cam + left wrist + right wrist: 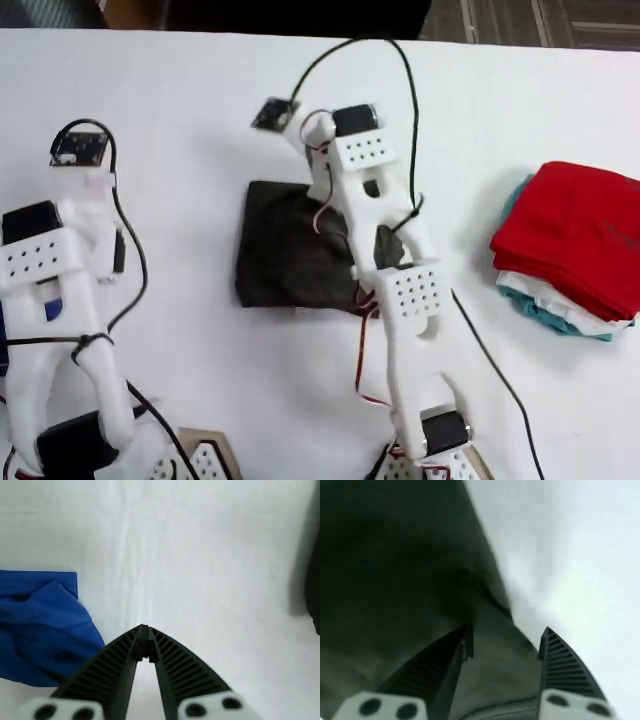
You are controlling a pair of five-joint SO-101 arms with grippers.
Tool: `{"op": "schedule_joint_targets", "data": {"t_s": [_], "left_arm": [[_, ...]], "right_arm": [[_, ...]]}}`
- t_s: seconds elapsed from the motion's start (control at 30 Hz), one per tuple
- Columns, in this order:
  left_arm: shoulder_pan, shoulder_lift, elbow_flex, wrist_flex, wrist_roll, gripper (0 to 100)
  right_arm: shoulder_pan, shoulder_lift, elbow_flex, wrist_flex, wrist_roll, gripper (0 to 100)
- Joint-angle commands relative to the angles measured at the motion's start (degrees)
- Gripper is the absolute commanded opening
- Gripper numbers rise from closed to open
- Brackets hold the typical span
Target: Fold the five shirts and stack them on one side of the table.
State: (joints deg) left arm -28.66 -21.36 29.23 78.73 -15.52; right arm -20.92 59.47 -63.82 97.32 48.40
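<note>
Your big white table holds everything. In the middle lies the black shirt, in a rough square shape. Your right arm stretches over its right side. On the right side of the table sits the pile of folded shirts. It has a red one on top, a white one under it, and a teal one at the bottom. A blue shirt lies crumpled at the left edge of the table, just beside your left arm. Your right gripper has its jaws apart, low over the black shirt, with the shirt's edge between them. Your left gripper has its jaws closed, tips touching, holding nothing. It hangs above bare table near the blue shirt.
</note>
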Motion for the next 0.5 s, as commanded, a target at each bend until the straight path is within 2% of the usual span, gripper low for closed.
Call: {"op": "schedule_joint_targets", "data": {"t_s": [0.0, 0.3, 0.47], "left_arm": [[-0.62, -2.46, -0.22, -0.70, -0.35, 3], [-0.62, -2.46, -0.22, -0.53, -0.35, 3], [-0.62, -2.46, -0.22, -0.44, -0.26, 3]], "right_arm": [[-2.51, -4.97, 3.43, 0.48, 3.08, 22.7], [-3.82, -4.88, 14.59, 0.40, 13.19, 26.2], [-3.65, -4.88, 18.11, 0.40, 13.71, 26.2]]}}
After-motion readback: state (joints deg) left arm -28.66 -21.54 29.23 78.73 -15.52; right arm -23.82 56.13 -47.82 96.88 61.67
